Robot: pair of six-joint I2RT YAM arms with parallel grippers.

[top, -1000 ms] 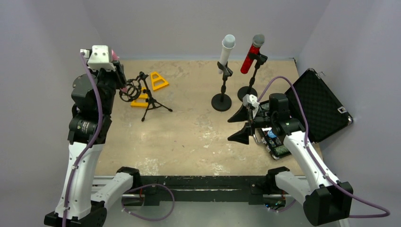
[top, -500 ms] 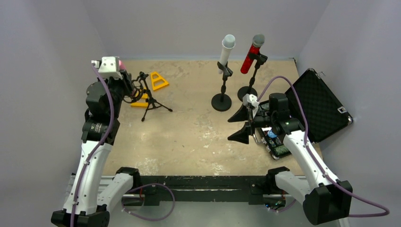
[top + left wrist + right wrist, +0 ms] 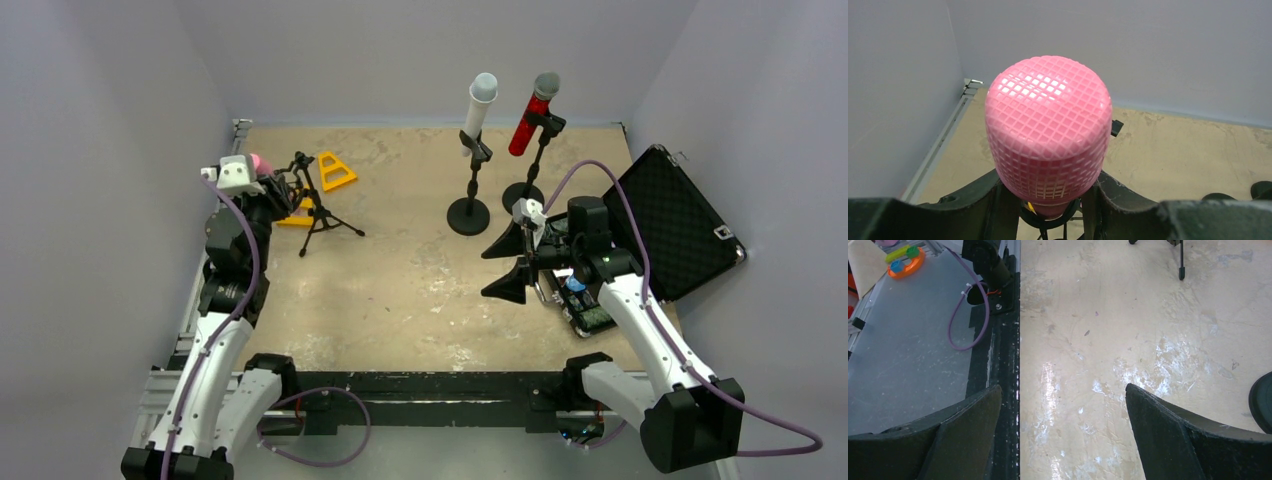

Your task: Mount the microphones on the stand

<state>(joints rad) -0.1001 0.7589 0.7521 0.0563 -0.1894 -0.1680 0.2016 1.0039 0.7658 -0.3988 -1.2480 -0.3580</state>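
Pink microphone point(image 3: 1048, 135) sat gripped in the left hand point(image 3: 272, 186), fingers clamped around its body below the mesh head. Its tail pointed at the ring clip of the tripod stand point(image 3: 318, 208) at the desk's point(image 3: 400, 300) far left, likely lined up for insertion; whether it was seated could not be told. White microphone point(image 3: 478, 108) and red microphone point(image 3: 533, 115) stood clipped in round-base stands at the back. Right hand point(image 3: 1063, 435) hovered wide open and empty, well apart, presumably leaving room.
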